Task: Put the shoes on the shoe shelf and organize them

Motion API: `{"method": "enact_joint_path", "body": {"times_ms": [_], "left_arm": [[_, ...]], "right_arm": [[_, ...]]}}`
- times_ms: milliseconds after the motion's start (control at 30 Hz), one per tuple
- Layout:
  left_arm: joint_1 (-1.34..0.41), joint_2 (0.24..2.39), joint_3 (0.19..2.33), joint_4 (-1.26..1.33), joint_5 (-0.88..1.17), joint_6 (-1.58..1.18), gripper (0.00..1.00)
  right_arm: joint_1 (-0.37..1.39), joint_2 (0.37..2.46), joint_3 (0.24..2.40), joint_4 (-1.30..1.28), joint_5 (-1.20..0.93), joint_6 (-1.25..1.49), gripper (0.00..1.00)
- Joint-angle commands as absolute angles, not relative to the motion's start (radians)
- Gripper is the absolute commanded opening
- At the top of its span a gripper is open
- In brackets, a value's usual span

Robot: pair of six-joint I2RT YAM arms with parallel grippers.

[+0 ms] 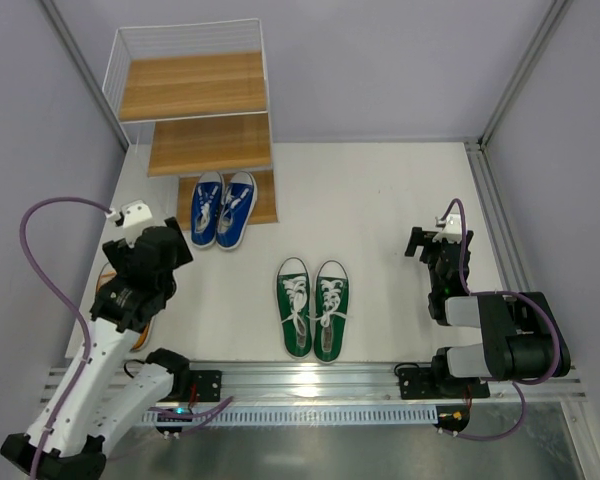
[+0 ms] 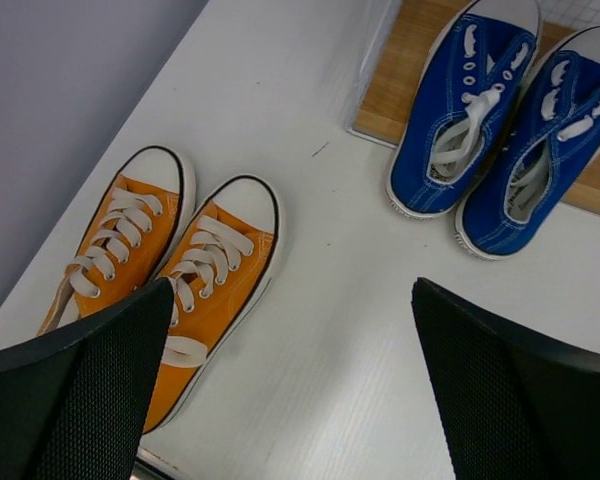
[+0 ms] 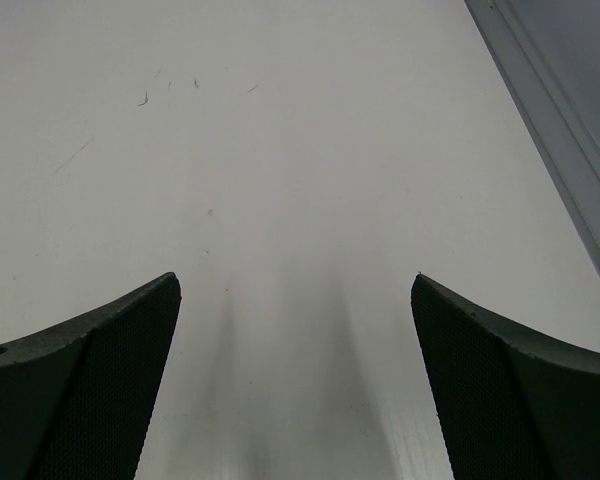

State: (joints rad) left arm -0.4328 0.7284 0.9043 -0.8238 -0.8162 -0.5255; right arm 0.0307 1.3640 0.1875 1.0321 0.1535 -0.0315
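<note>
Cameras each catch different stuff here, so going left to right. Over by the left edge of the worktop (image 1: 380, 200) sits the orange pair (image 2: 170, 270). From the overhead view you barely get it, just slivers of orange poking out from under the left arm (image 1: 100, 370). The left wrist view shows it properly: both shoes side by side, flat on their soles, white toe caps pointing at the far edge, white laces. The left fingers (image 2: 90, 400) hang over that pair, spread wide and gripping nothing.

The shoe shelf (image 1: 192, 85) stands in the far left corner. It's three light wooden boards stepping down toward the near edge, inside a thin white wire frame. The blue pair (image 1: 223, 210) is on the bottom board (image 2: 420, 60), toes in toward the back of the shelf. The wrist view makes it clear that the heels stick out past the board's front edge over the worktop, which is hard to tell from above.

The green pair (image 1: 313, 308) shows up only in the overhead view. It's side by side in the middle of the worktop, close to the near edge, white toes toward the far edge, well apart from the shelf.

Near the right edge, the right fingers (image 3: 80, 390) are spread open too, with nothing in them. That wrist view gives just white worktop with a few scuffs and a metal rail (image 3: 570, 130) along the right edge.
</note>
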Motion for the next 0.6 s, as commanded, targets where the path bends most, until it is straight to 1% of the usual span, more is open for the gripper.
{"method": "enact_joint_path", "body": {"times_ms": [0, 100, 133, 167, 267, 333, 400, 433, 467, 500, 533, 567], "left_arm": [[-0.286, 0.787, 0.899, -0.698, -0.622, -0.390, 1.00], [-0.152, 0.888, 0.905, -0.701, -0.422, -0.388, 1.00], [-0.138, 0.919, 0.922, -0.712, -0.388, -0.377, 1.00], [-0.123, 0.958, 0.948, -0.728, -0.305, -0.356, 1.00], [-0.040, 0.945, 0.966, -0.765, -0.255, -0.330, 1.00], [-0.012, 0.892, 0.945, -0.703, -0.244, -0.229, 1.00], [-0.006, 0.804, 0.895, -0.655, -0.280, -0.143, 1.00], [-0.005, 0.781, 0.885, -0.649, -0.267, -0.055, 1.00], [-0.005, 0.775, 0.890, -0.684, -0.226, -0.026, 1.00], [-0.005, 0.790, 0.919, -0.725, -0.140, -0.005, 1.00], [0.023, 0.808, 0.933, -0.785, -0.141, -0.005, 1.00], [0.029, 0.827, 0.939, -0.776, -0.164, 0.049, 1.00]], "right_arm": [[0.028, 1.365, 0.207, 1.112, 0.147, -0.029, 0.97], [0.028, 1.365, 0.207, 1.114, 0.147, -0.029, 0.97], [0.029, 1.364, 0.207, 1.111, 0.147, -0.029, 0.97], [0.028, 1.367, 0.207, 1.114, 0.146, -0.031, 0.97], [0.028, 1.367, 0.207, 1.114, 0.146, -0.029, 0.97], [0.028, 1.367, 0.207, 1.112, 0.147, -0.029, 0.97], [0.028, 1.365, 0.207, 1.114, 0.147, -0.029, 0.97], [0.026, 1.367, 0.206, 1.112, 0.146, -0.029, 0.97], [0.028, 1.364, 0.207, 1.114, 0.147, -0.029, 0.97], [0.028, 1.365, 0.207, 1.112, 0.147, -0.029, 0.97], [0.028, 1.365, 0.207, 1.111, 0.147, -0.029, 0.97], [0.028, 1.365, 0.207, 1.112, 0.147, -0.028, 0.97]]}}
